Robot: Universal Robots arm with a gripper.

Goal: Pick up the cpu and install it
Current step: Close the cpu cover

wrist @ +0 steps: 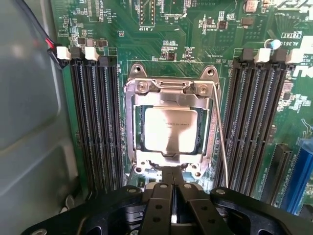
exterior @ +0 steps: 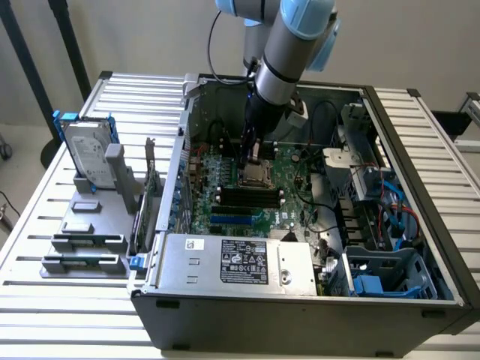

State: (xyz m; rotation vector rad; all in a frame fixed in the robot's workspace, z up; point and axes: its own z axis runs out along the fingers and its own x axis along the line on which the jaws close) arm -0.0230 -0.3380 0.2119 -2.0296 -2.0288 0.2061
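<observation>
Power supply [exterior: 187, 264] sits closest in the exterior view, its label [exterior: 244, 261] too small for us to read. The gripper [exterior: 251, 157] hangs over the motherboard [exterior: 225, 161].

Wrist view: we see fingers [wrist: 159, 205] pressed together on nothing, just beside the socket [wrist: 129, 122]. The cpu [wrist: 171, 129] lies in it, a shiny silver square with unreadable print.

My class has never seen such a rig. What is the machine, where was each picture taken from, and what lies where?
The machine is a robot arm ending in a gripper. One picture comes from a camera standing off the arm, the other from a camera on its wrist. The arm reaches into an open computer case on a slatted table. The cpu, a shiny square chip, lies flat in its socket on the green board. The gripper is shut close above it, with nothing visibly held. At the exterior view's left, a hard drive stands in a grey rack.
</observation>
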